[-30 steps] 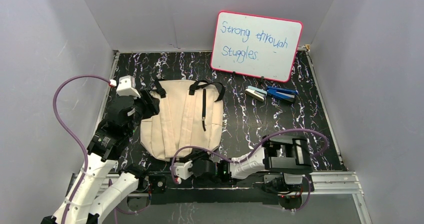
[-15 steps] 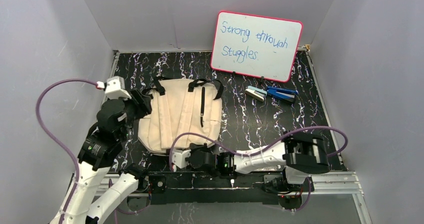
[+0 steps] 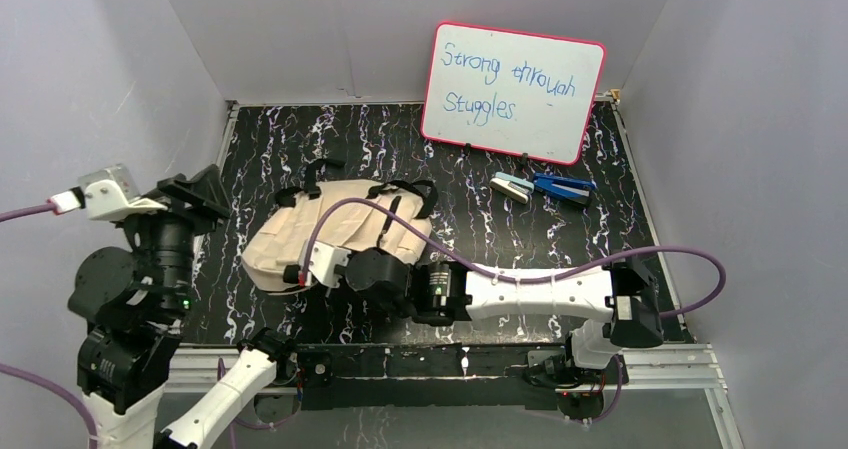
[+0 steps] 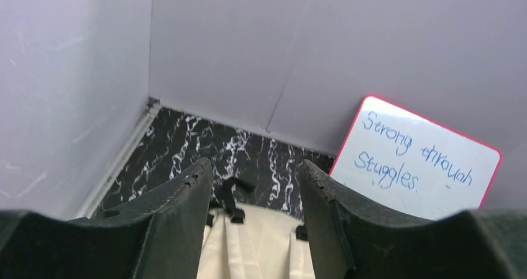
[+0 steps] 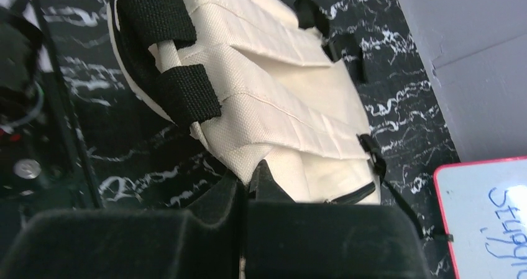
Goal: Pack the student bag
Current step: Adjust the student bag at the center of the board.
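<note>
The student bag [image 3: 345, 231], cream canvas with black straps, is back-side up, its near end lifted off the dark marbled table. My right gripper [image 3: 343, 267] reaches across to its near edge and is shut on a fold of the cream fabric; in the right wrist view the gripper [image 5: 248, 182] pinches the student bag [image 5: 273, 80] just below a padded shoulder strap [image 5: 186, 92]. My left gripper [image 3: 200, 195] hovers open at the far left, clear of the bag. In the left wrist view the student bag [image 4: 255, 248] shows below, between the spread fingers [image 4: 186, 198].
A pink-framed whiteboard [image 3: 513, 91] leans on the back wall. A blue stapler [image 3: 563, 187] and a smaller light-blue one [image 3: 511, 188] lie in front of it. Grey walls close in on three sides.
My left arm pulled back to the left and rose off the bag. My right arm stretched leftwards, shut on the bag's near edge, and the bag shifted left and its near end was lifted up.
</note>
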